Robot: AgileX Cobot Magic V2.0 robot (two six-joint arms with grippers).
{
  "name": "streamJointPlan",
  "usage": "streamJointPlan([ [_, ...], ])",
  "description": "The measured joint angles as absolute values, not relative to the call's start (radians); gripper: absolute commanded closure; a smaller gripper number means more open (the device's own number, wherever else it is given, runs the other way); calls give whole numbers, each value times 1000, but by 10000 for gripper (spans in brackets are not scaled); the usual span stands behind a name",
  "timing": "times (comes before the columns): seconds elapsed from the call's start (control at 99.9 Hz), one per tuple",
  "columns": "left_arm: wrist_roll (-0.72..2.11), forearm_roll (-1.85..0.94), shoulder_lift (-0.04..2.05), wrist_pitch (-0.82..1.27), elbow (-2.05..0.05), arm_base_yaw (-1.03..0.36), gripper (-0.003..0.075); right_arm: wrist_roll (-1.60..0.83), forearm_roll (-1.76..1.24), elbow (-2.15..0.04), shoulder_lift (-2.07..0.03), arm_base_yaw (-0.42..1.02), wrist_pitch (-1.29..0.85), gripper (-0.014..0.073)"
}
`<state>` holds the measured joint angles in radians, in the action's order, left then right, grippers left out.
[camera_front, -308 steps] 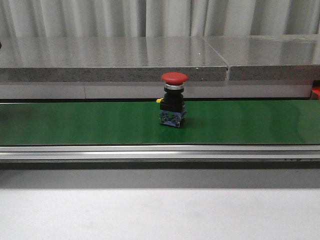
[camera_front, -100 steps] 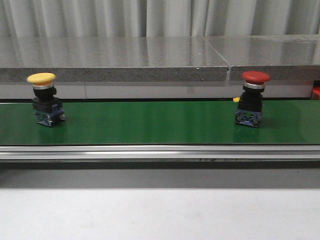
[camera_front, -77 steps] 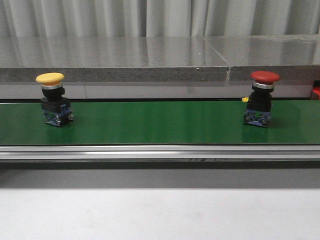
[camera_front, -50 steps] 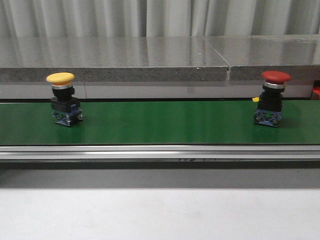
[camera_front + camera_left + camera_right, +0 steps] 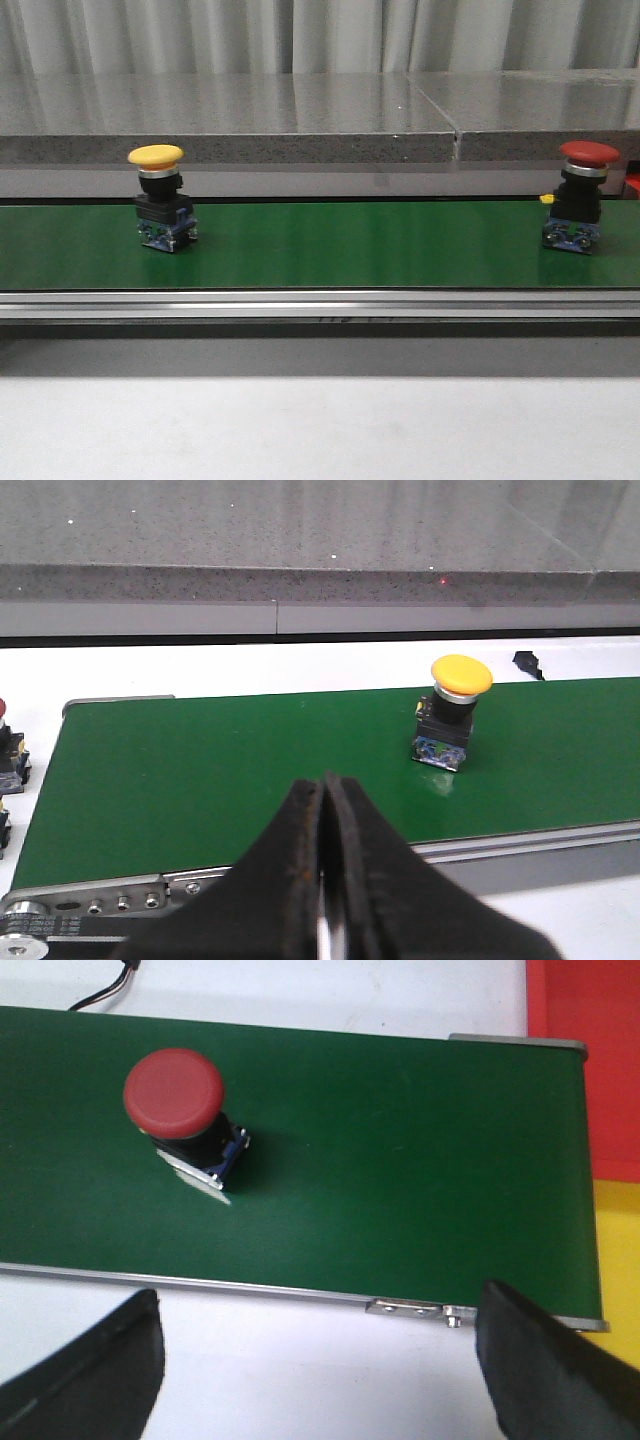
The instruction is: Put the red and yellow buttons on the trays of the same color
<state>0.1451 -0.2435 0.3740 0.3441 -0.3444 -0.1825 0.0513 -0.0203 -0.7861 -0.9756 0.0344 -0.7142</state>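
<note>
A yellow button (image 5: 159, 208) stands upright on the green belt (image 5: 350, 245), left of centre; it also shows in the left wrist view as the yellow button (image 5: 455, 708). A red button (image 5: 578, 208) stands upright near the belt's right end, seen from above as the red button (image 5: 185, 1110). My left gripper (image 5: 326, 790) is shut with nothing in it, above the belt's near rail and apart from the yellow button. My right gripper (image 5: 320, 1350) is open over the white table, in front of the belt. A red tray (image 5: 590, 1060) and a yellow tray (image 5: 618, 1250) lie past the belt's end.
A grey stone ledge (image 5: 300, 115) runs behind the belt, with curtains above it. The belt has a metal rail (image 5: 320, 305) along its near side. More buttons (image 5: 8, 760) sit beside the belt's other end in the left wrist view. A black cable (image 5: 105, 985) lies behind the belt.
Both buttons have travelled rightward on the belt. The yellow button came in from the left after the oldest frame, and the red button has gone from the centre to near the right edge.
</note>
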Motion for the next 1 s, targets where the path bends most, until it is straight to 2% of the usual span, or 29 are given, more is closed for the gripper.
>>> streamJointPlan([
  [0.81,145,-243,374,344,-344,-183,739,-22,-99,-1055,-1473,35,-700,-34],
  [0.9,145,-243,374,344,-344,-183,739,-24,-91,-1070,-1507,35,-700,71],
  [0.951,145,-243,374,344,-344,-183,739,-24,-89,-1074,-1522,35,-700,191],
  [1.001,145,-243,374,344,-344,-183,739,-24,-87,-1074,-1530,35,-700,352],
])
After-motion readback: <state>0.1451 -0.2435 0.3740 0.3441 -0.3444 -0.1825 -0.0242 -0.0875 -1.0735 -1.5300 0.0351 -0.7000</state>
